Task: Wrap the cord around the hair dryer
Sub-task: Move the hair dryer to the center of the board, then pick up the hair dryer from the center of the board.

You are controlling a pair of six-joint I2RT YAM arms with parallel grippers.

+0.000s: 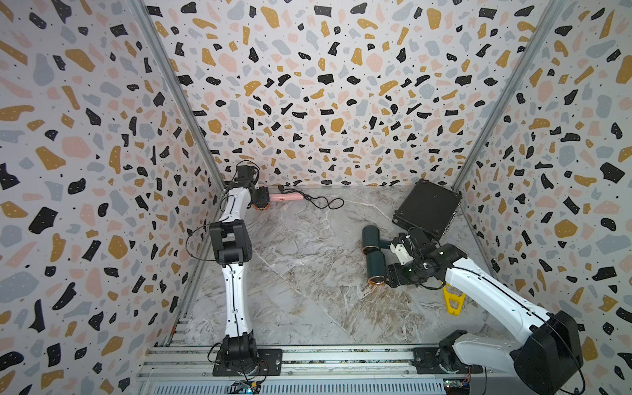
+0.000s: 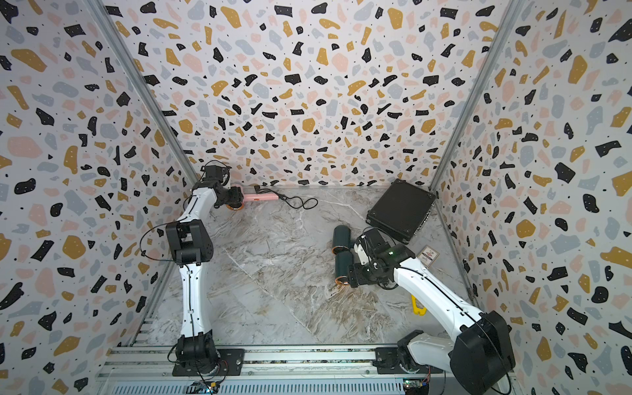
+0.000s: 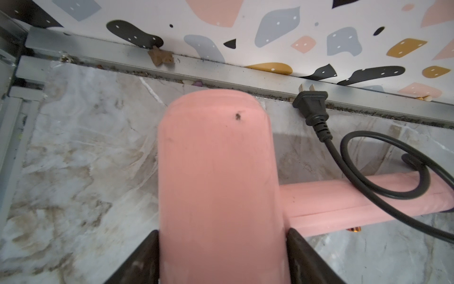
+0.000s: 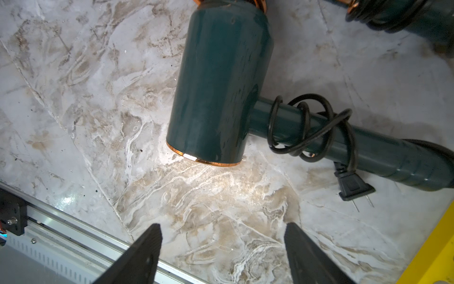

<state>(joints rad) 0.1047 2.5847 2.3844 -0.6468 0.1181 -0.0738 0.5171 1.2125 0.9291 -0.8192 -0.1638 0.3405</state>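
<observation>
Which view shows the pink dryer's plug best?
The left wrist view: the plug is close and sharp, prongs visible. Both top views show only a tiny dark speck. The right wrist view does not show it.

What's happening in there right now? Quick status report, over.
Left gripper shut on pink hair dryer barrel; right gripper open, empty. Cord loose across the handle, unwrapped, plug at back rail. Nothing crossing the cord.

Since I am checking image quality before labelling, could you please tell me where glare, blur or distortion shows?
Left wrist view: the pink plastic hair dryer fills the centre and looks soft up close, while the black two-pin plug is sharp. Right wrist view: glare on the marble tabletop beside the dark teal hair dryer. Both top views: wide-angle distortion splays the metal wall rails.
</observation>
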